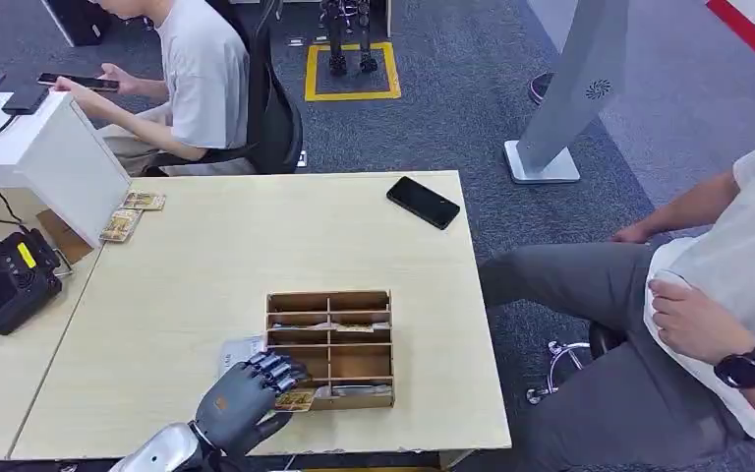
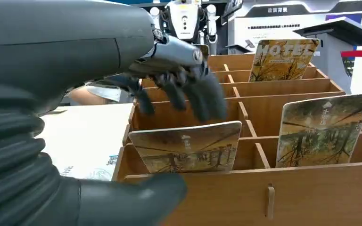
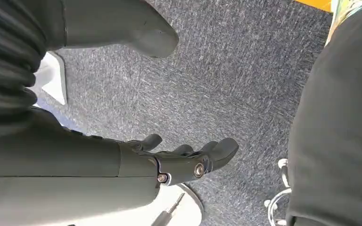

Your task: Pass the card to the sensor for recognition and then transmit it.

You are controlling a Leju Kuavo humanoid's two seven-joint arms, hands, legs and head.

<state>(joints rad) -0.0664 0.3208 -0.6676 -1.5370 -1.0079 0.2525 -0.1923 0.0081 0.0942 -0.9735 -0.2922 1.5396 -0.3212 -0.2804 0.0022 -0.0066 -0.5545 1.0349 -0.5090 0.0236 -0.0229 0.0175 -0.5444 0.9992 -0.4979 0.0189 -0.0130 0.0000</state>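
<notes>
Where the table (image 1: 157, 324) meets its near edge, the left hand (image 1: 246, 398) reaches to the near-left corner of the wooden rack (image 1: 330, 346), its fingers (image 2: 202, 96) curled down over a card (image 2: 187, 147) standing in the nearest left slot and its thumb (image 2: 136, 197) low in front of the rack wall; whether thumb and fingers actually pinch the card I cannot tell, since the left wrist view shows the fingertips hanging just behind its top edge. A second card (image 2: 321, 129) stands in the near right slot beside it, and a third (image 2: 283, 59) leans in a slot farther back. Just left of the rack a printed sheet (image 1: 239, 351) lies flat on the table. The right hand (image 3: 179, 157) hangs over grey carpet (image 3: 226, 84), fingers apart and loosely extended, holding nothing. Farther out on the table, a black phone (image 1: 423, 202) lies near the far right corner, and two more cards (image 1: 133, 214) lie at the far left beside a white box (image 1: 49, 162). A black device (image 1: 5, 280) sits on the adjoining table to the left. Beyond, one person (image 1: 192, 79) sits holding a phone, and another (image 1: 708, 295) sits at the right.
</notes>
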